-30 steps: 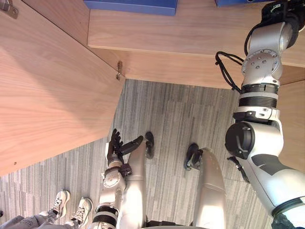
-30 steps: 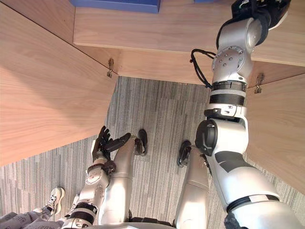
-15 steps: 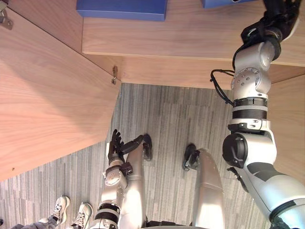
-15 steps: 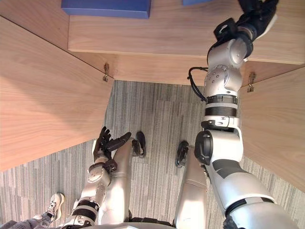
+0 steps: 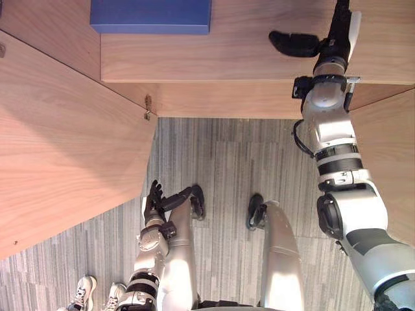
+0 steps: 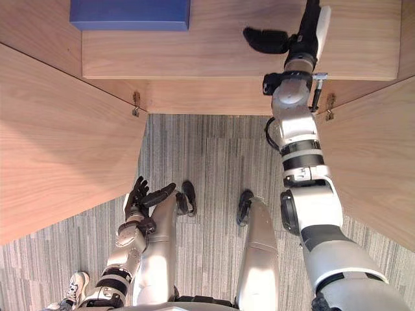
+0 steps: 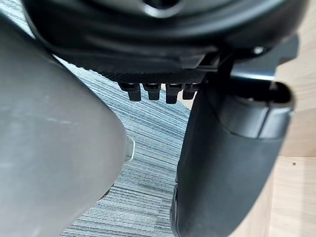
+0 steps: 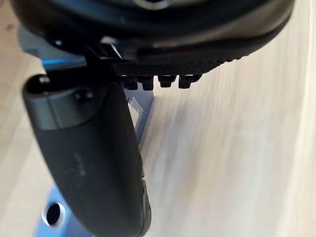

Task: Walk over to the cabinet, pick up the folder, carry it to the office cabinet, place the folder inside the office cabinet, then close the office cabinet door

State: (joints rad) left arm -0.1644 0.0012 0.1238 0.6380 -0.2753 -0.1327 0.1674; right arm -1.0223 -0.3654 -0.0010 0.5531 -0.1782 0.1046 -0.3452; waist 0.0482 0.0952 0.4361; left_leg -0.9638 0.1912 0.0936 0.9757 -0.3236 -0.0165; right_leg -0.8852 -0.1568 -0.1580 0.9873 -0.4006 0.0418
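Note:
A blue folder (image 5: 150, 16) lies flat on the wooden shelf (image 5: 227, 58) inside the open cabinet, at the far left of it. My right hand (image 5: 331, 35) reaches in over the shelf's right part, open, its fingers straight and its thumb spread toward the folder, well apart from it. In the right wrist view, a blue folder (image 8: 61, 227) with a round hole in it lies on the wood just past the thumb, and the hand holds nothing. My left hand (image 5: 155, 201) hangs open low down over the floor.
The cabinet's left door (image 5: 65, 142) stands swung out wide on my left, and the right door (image 6: 369, 168) stands open on my right. Grey striped carpet (image 5: 220, 162) lies between them. A person's light shoes (image 5: 81, 291) show at the lower left.
My right arm has drawn back a little and swung left over the shelf, and its open hand has come into sight. The camera has shifted, so the shelf and folder sit lower in the picture.

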